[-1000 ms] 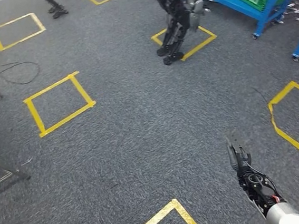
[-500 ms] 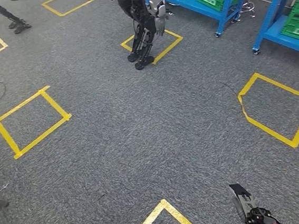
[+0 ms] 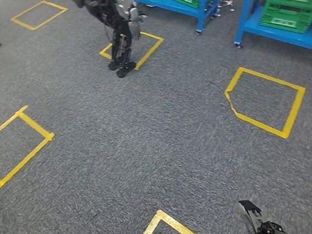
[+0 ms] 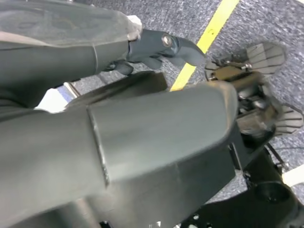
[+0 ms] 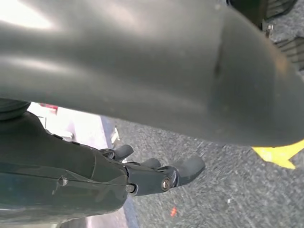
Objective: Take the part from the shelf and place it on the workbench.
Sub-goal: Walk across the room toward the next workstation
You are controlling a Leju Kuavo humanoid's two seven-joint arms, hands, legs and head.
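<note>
Shelves (image 3: 202, 4) with green crates (image 3: 288, 10) sit far across the carpet, so the part's presumably there, can't spot it. Right hand (image 3: 256, 224) and left hand (image 4: 168, 47) hang empty, fingers loosely apart, probably just walking.

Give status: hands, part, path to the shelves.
Right robot hand low, holding nothing; left robot hand fingers extended, nothing held. Part not picked; blue shelves with green crates ahead. Another robot stands off to the left; carpet between is open.
</note>
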